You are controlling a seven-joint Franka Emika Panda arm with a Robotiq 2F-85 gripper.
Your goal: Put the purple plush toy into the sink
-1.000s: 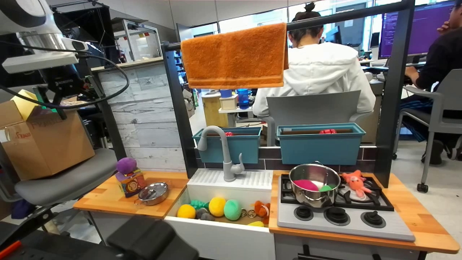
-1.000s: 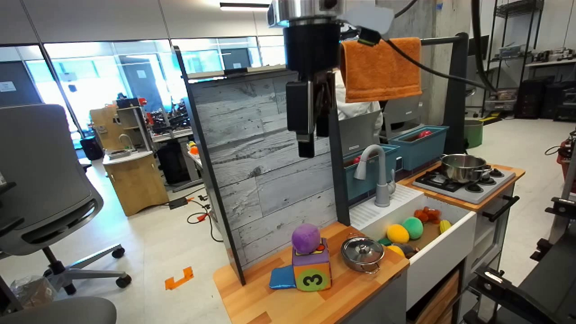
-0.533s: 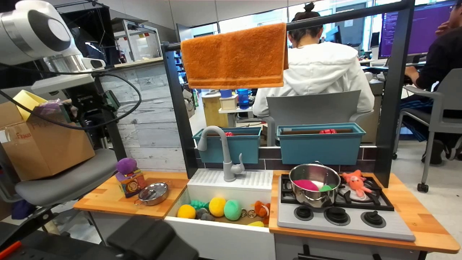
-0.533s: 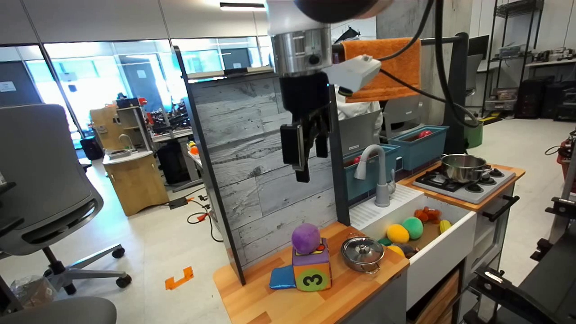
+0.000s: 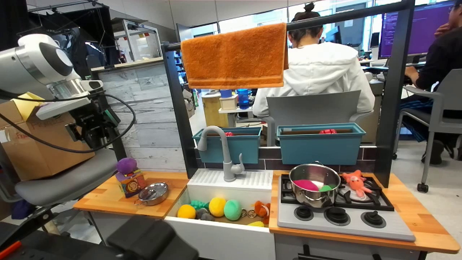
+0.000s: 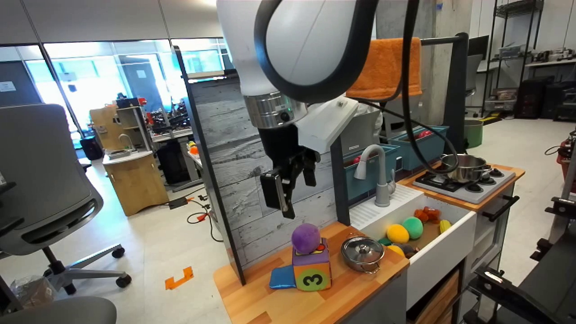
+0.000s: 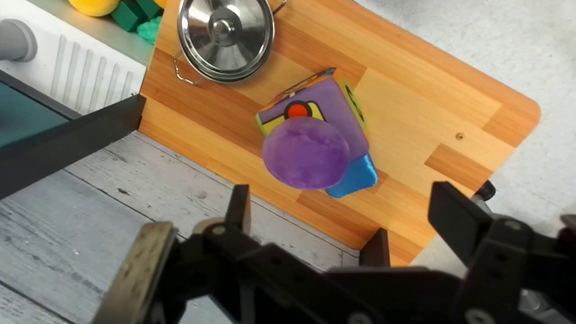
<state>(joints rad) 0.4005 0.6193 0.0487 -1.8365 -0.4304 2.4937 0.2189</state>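
The round purple plush toy [image 7: 306, 153] rests on top of a plush cube [image 6: 312, 273] on the wooden counter; it also shows in both exterior views [image 5: 126, 165] [image 6: 306, 238]. My gripper [image 7: 344, 202] is open and empty, its two fingers wide apart. In an exterior view the gripper [image 6: 299, 195] hangs above the toy, apart from it. In the wrist view the toy lies ahead of the fingertips, nearer the left finger. The white sink [image 5: 220, 234] under the grey faucet [image 5: 224, 151] holds yellow and green balls and other toys; it also shows in an exterior view [image 6: 443, 252].
A small lidded steel pot [image 7: 227, 38] stands between the cube and the sink. A wood-print back panel [image 6: 274, 157] rises behind the counter, with a dark post [image 6: 339, 180] beside the sink. A stove [image 5: 343, 224] with a steel pot [image 5: 314, 186] is beyond the sink.
The arm has come down with the gripper, which is now lower and closer above the purple toy and more tilted. The toy and the other objects have not moved.
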